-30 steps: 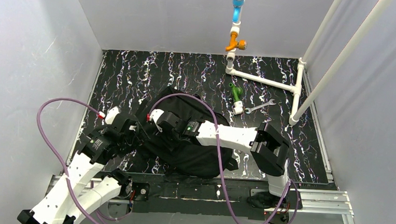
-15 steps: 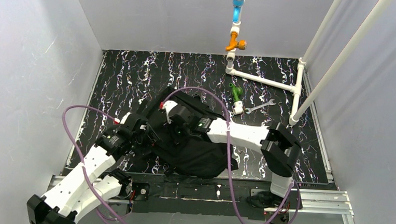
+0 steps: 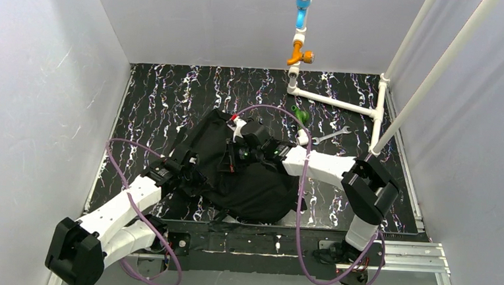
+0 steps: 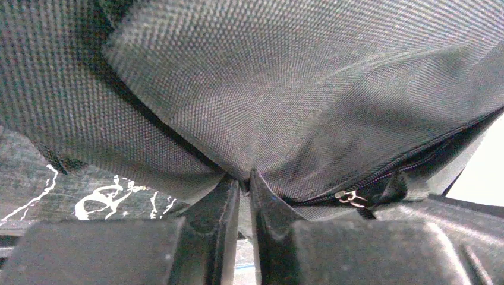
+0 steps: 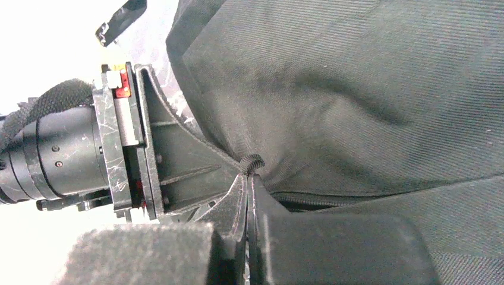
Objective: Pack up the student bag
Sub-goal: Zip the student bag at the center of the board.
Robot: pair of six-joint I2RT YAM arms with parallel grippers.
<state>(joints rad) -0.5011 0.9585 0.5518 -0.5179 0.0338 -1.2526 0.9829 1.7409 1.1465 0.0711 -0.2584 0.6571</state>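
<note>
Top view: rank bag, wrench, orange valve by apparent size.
1. bag: by far the largest.
2. wrench: longer than the valve, but thin.
3. orange valve: shorter and chunkier. It sits higher, nearer the camera, so 2 versus 3 is unsure.

The right pincer [image 5: 248,179] is seen clamped shut on a fold of the black bag [image 5: 356,89], a small woven tab [image 5: 252,162] pinched at its tips. The left arm [image 5: 65,154] is pictured just beside it.
</note>
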